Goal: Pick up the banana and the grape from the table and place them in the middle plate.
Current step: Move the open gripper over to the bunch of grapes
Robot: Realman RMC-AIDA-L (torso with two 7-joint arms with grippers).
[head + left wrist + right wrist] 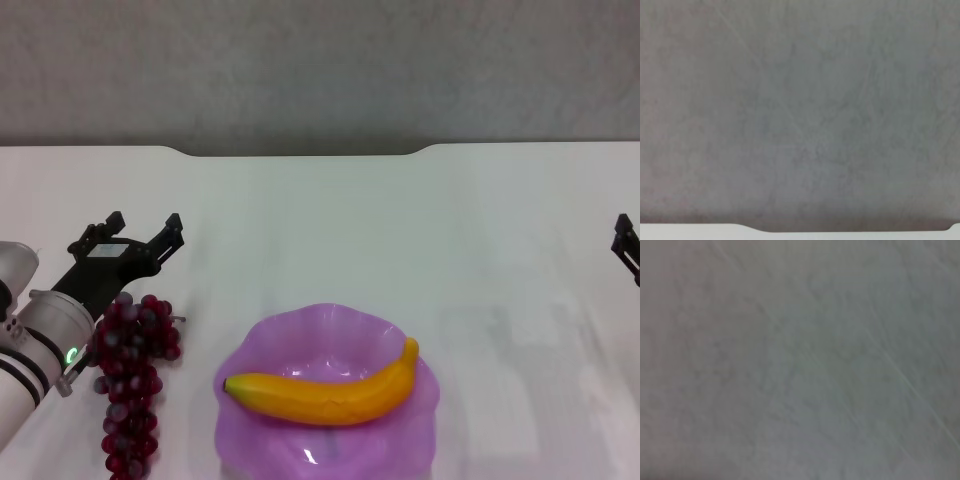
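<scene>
Nearest to you sits the middle plate (pixel 262 340), its wavy violet rim cut off by the near edge of the head view, and you can take it as your landmark for everything else. The banana (pixel 325 392) lies inside the plate, stretched across it, its blunt end toward the plate's left rim and its stalk end curving up by the far right rim. Just beside the plate on its left, and not touching it, the grape (pixel 132 380) lies on the table (pixel 330 230) as a long dark red bunch running from near to far, so it is outside the plate. At the far end of that bunch you see the left gripper (pixel 142 230), which is on the far left of the plate, hanging over the table just past the grapes; its black fingers (pixel 170 233) are spread wide with nothing between them, and the white forearm behind it crosses the upper part of the bunch in the picture, so you cannot tell whether it touches the fruit. Well apart from the plate on its right, the right gripper (pixel 626 246) shows only as a small black piece at the edge of the view, and you cannot tell how its fingers stand. Farther than the plate the white tabletop runs on to its notched far edge, with a grey wall (pixel 320 70) beyond it; both wrist views give you little more than that grey surface.
</scene>
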